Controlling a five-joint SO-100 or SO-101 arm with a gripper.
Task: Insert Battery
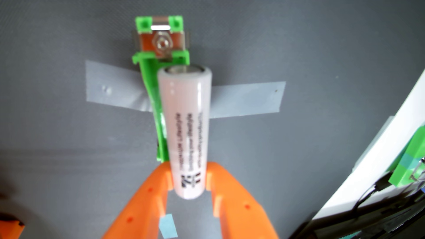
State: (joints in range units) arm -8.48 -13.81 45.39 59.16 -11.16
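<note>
In the wrist view my orange gripper [189, 177] enters from the bottom edge and is shut on the near end of a pale pink cylindrical battery [185, 124] with black print. The battery points away from me, up the picture. Beneath and just left of it lies a green battery holder [158, 92], taped to the grey table with its long axis running the same way. At the holder's far end sits a metal contact plate with a nut [162, 43]. The battery covers most of the holder's slot; I cannot tell whether it touches the holder.
Grey tape strips [247, 100] hold the holder down on both sides. A small blue tape patch [168, 226] lies between my fingers. At the right edge run a white board [368, 165], a green part [414, 160] and black cables [358, 220].
</note>
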